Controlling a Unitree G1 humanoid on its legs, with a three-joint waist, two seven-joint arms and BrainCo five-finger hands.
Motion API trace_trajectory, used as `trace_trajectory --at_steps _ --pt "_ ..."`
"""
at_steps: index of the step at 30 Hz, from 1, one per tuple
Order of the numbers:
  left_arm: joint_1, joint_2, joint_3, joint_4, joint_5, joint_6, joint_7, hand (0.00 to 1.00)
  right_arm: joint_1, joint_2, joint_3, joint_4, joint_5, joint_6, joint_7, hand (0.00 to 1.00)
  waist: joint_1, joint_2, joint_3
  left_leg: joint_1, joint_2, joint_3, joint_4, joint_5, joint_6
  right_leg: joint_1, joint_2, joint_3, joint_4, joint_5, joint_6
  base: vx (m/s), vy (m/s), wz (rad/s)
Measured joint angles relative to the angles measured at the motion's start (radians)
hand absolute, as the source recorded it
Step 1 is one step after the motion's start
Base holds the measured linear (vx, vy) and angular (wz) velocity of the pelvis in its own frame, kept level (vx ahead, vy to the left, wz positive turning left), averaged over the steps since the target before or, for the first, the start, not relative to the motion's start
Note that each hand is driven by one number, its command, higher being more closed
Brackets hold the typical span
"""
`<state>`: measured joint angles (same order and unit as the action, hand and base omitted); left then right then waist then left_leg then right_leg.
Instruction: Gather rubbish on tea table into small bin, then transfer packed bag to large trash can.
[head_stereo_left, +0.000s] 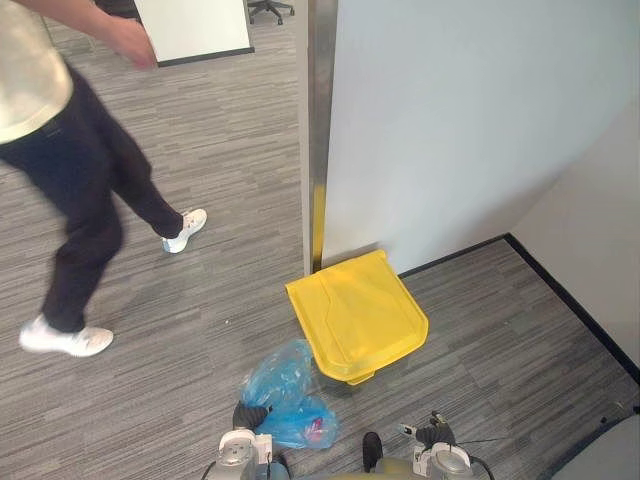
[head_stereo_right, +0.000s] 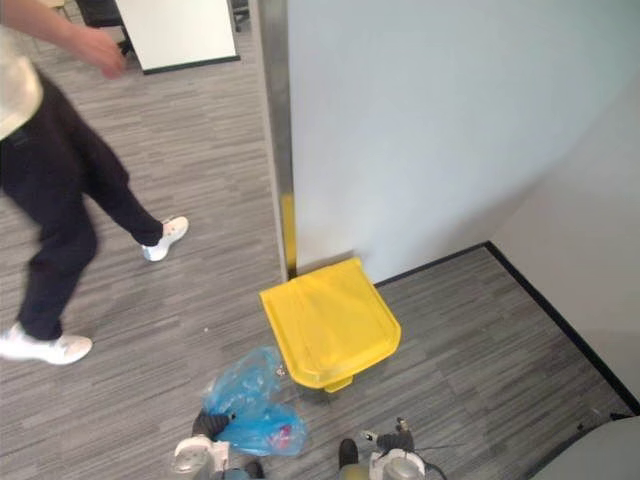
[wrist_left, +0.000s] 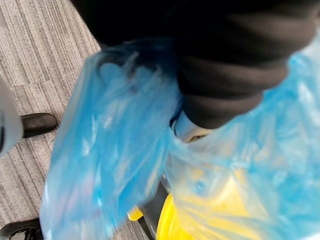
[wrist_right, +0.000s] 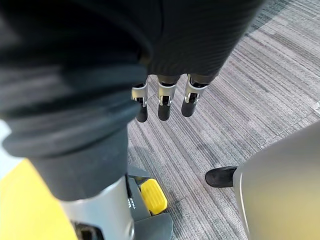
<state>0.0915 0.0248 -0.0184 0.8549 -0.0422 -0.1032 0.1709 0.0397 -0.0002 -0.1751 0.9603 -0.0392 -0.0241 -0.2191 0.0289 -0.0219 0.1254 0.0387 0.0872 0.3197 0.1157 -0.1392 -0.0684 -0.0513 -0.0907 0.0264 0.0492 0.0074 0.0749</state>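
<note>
The blue bag is at the left hand, just left of the yellow trash can. The fingers grip the bag. It is probably soft, light and slippery, so hold the gathered neck. The right hand is relaxed and empty.

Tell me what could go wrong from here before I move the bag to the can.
1. The large yellow trash can has its lid closed, so the crumpled blue plastic bag at the left hand would probably land on top and slide off. The yellow foot pedal may need pressing first; the right hand hangs open.
2. A person in dark trousers is striding past on the left; a wide swing could cross their path.
</note>
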Motion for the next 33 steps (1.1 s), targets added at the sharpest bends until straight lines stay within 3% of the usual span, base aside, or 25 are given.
trace_trajectory --at_steps 2,4,6,9,10,12,13,15,18,20,22,27,30,33 --pt "0.001 0.001 -0.001 -0.004 0.0 0.001 0.0 1.0 0.003 0.001 0.002 -0.004 0.0 0.0 0.0 0.0 0.0 -0.011 0.008 -0.003 -0.002 -0.007 0.032 -0.019 0.007 -0.025 -0.011 -0.009 0.085 -0.044 0.003 -0.07 0.001 0.13" --pt "0.001 -0.001 0.001 -0.02 0.0 0.001 0.001 1.0 0.007 0.002 -0.011 -0.01 0.0 0.001 0.0 0.0 -0.001 -0.022 0.027 0.012 -0.007 -0.04 0.074 -0.074 0.031 -0.075 -0.047 -0.067 0.278 -0.093 0.039 -0.08 0.007 0.13" --pt "-0.001 -0.002 0.007 -0.034 -0.001 0.002 0.001 1.0 -0.001 0.0 -0.028 -0.055 0.0 0.0 0.0 0.0 -0.002 -0.002 0.068 0.023 0.014 -0.054 0.143 -0.11 0.054 -0.186 -0.061 -0.142 0.485 -0.118 0.03 -0.11 0.016 0.02" --pt "-0.005 0.036 0.01 -0.039 -0.001 0.002 0.002 1.0 0.002 0.013 -0.026 -0.08 0.0 0.005 -0.004 0.0 0.002 -0.026 0.086 0.013 0.043 -0.052 0.254 -0.176 0.053 -0.269 -0.057 -0.187 0.385 -0.101 0.022 -0.01 -0.034 0.04" --pt "-0.011 0.048 0.012 -0.043 -0.001 0.002 0.003 1.0 0.001 0.026 -0.027 -0.088 0.002 0.004 -0.018 0.0 0.003 -0.046 0.095 0.005 0.049 -0.049 0.313 -0.212 0.043 -0.293 -0.061 -0.199 0.283 -0.079 0.034 0.09 -0.184 0.18" --pt "-0.012 0.046 0.011 -0.049 -0.001 0.001 0.003 1.0 0.0 0.031 -0.027 -0.089 0.002 0.006 -0.025 0.0 0.003 -0.06 0.099 0.0 0.052 -0.064 0.385 -0.265 0.017 -0.294 -0.066 -0.217 0.243 -0.088 0.035 0.17 -0.224 0.23" --pt "-0.019 0.035 0.012 -0.047 -0.001 0.002 0.004 1.0 0.0 0.027 -0.029 -0.088 -0.001 0.009 -0.025 0.0 0.005 -0.056 0.102 0.002 0.062 -0.083 0.426 -0.301 -0.005 -0.281 -0.062 -0.219 0.245 -0.086 0.056 0.21 -0.177 0.12" --pt "-0.029 0.024 0.01 -0.054 0.0 0.001 0.002 1.0 -0.015 0.019 -0.031 -0.089 -0.001 0.01 -0.026 0.0 0.008 -0.025 0.114 0.001 0.094 -0.094 0.429 -0.321 -0.026 -0.282 -0.039 -0.239 0.257 -0.094 0.067 0.23 -0.163 0.1" --pt "-0.047 0.011 0.01 -0.068 0.0 0.001 0.001 1.0 -0.012 0.025 -0.056 -0.113 -0.001 0.017 -0.025 0.0 0.007 -0.014 0.128 0.015 0.115 -0.157 0.383 -0.323 -0.029 -0.285 -0.005 -0.255 0.303 -0.074 0.029 0.2 -0.17 0.32" --pt "-0.046 0.009 0.006 -0.077 0.0 0.001 0.0 1.0 -0.008 0.028 -0.058 -0.126 -0.002 0.014 -0.022 0.0 0.009 -0.014 0.128 0.017 0.135 -0.195 0.397 -0.337 -0.056 -0.32 -0.003 -0.272 0.419 -0.149 -0.008 0.17 -0.169 0.3" --pt "-0.05 0.001 -0.007 -0.082 0.0 0.001 0.0 1.0 -0.01 0.029 -0.058 -0.137 -0.001 0.014 -0.02 0.0 0.01 -0.013 0.13 0.005 0.157 -0.222 0.415 -0.353 -0.083 -0.353 -0.006 -0.291 0.51 -0.214 -0.006 0.15 -0.146 0.24" --pt "-0.094 -0.009 -0.011 -0.101 -0.001 0.001 0.0 1.0 -0.021 0.025 -0.057 -0.164 -0.001 0.014 -0.018 0.0 0.012 -0.004 0.139 -0.073 0.166 -0.304 0.418 -0.348 -0.089 -0.424 -0.036 -0.358 0.619 -0.315 -0.014 0.16 -0.163 0.41" --pt "-0.12 -0.005 -0.01 -0.148 -0.003 0.001 0.0 1.0 -0.053 0.002 -0.044 -0.166 0.0 0.011 -0.019 0.0 0.012 0.017 0.18 -0.135 0.171 -0.35 0.447 -0.304 -0.071 -0.427 -0.057 -0.418 0.614 -0.325 -0.017 0.06 -0.128 0.47" --pt "-0.155 0.002 0.001 -0.214 -0.016 -0.001 0.003 1.0 -0.099 -0.003 -0.003 -0.17 0.002 0.012 -0.024 0.0 0.013 0.015 0.216 -0.231 0.192 -0.36 0.474 -0.28 -0.069 -0.448 -0.069 -0.482 0.582 -0.31 -0.04 -0.05 -0.124 0.62"
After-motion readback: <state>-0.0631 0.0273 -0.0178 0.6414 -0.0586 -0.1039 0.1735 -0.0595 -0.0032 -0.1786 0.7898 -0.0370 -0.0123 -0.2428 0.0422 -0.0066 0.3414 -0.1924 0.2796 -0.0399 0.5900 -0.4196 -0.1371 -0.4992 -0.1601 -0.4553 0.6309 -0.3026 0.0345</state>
